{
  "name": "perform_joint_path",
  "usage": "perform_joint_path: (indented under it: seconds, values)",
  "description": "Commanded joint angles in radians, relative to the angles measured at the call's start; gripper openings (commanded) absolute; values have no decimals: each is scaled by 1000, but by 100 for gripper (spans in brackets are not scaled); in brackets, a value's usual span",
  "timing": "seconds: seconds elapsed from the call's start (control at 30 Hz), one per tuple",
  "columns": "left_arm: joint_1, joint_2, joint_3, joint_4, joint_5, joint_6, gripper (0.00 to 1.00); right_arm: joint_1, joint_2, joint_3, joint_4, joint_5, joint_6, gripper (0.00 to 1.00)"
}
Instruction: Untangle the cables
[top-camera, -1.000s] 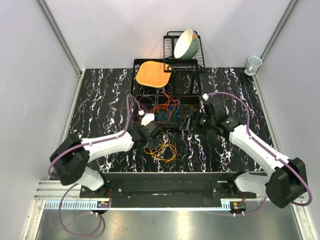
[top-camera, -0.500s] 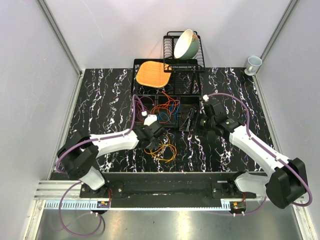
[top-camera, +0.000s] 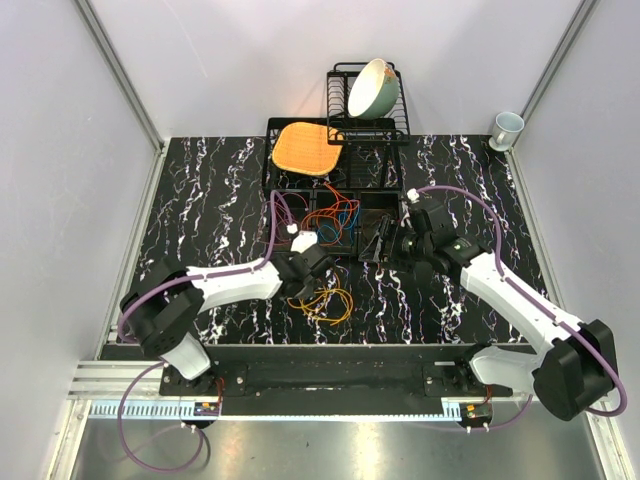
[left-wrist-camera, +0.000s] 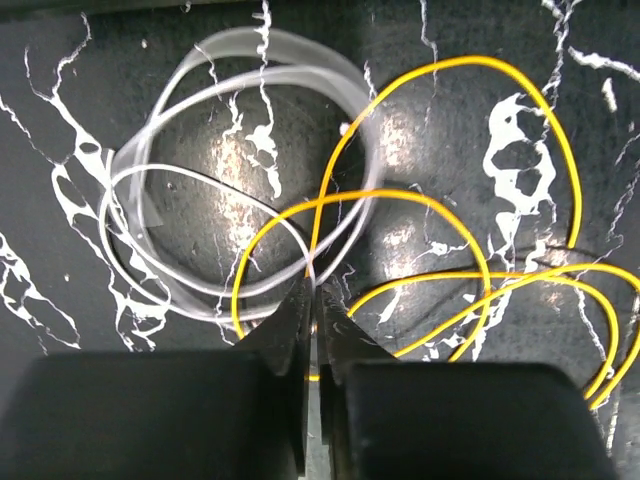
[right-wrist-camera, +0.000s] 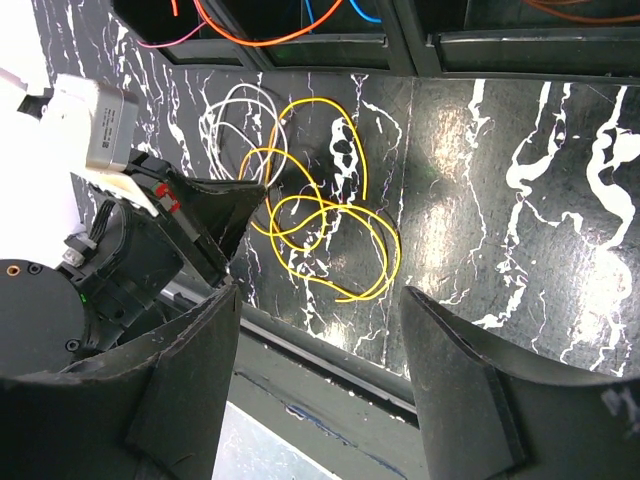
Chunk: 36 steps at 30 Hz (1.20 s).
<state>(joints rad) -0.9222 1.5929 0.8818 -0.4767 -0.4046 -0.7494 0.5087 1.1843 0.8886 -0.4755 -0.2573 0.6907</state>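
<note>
Though barely begun, rate as early stage: yellow cable (left-wrist-camera: 400, 193) and white cable (left-wrist-camera: 265, 70) interlooped on table (top-camera: 200, 200) near front edge, further cables (top-camera: 330, 215) heaped in black tray (top-camera: 385, 205). Left pincer (left-wrist-camera: 312, 300) down at table, tips together over yellow-white crossing; pinched strand, if any, not discernible. Right pincer (right-wrist-camera: 318, 300) spread apart, poised above table, gripping nothing.

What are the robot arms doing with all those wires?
They are sorting out tangled cables. The left gripper is shut right where a white cable and a yellow cable cross on the table, and it seems to pinch the white one. The right gripper hangs open above them and holds nothing. More coloured cables lie in the black tray behind.
</note>
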Motion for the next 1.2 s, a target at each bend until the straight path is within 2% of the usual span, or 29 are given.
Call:
perform_joint_path:
  seconds: [0.0, 0.17, 0.2, 0.3, 0.4, 0.47, 0.53, 0.77, 0.9, 1.17]
  values:
    - [-4, -11, 78, -3, -30, 8, 0, 7, -32, -5, 18, -23, 15, 70]
    - [-21, -154, 277, -183, -13, 67, 0, 7, -38, 0, 12, -22, 13, 70]
    - [-27, -218, 383, -209, -14, 97, 0, 8, -43, 1, 11, -16, 12, 70]
    - [-46, -302, 544, -264, -23, 159, 0, 8, -49, 18, -2, -4, 6, 70]
    - [-44, -376, 586, -263, -5, 193, 0, 8, -48, 32, -8, 3, 1, 70]
    - [-43, -410, 547, -252, -17, 188, 1, 7, -48, 38, -12, 4, -2, 70]
    - [-32, -427, 430, -223, -5, 168, 1, 8, -46, 38, -12, 4, 0, 70]
    - [5, -419, 80, -54, 173, 24, 0, 8, -32, 26, 1, -31, 6, 70]
    - [6, -398, 37, -22, 211, 12, 0, 8, -20, 24, 20, -60, 16, 70]
    - [8, -390, 86, -37, 205, 47, 0, 37, 0, -4, 92, -120, 53, 70]
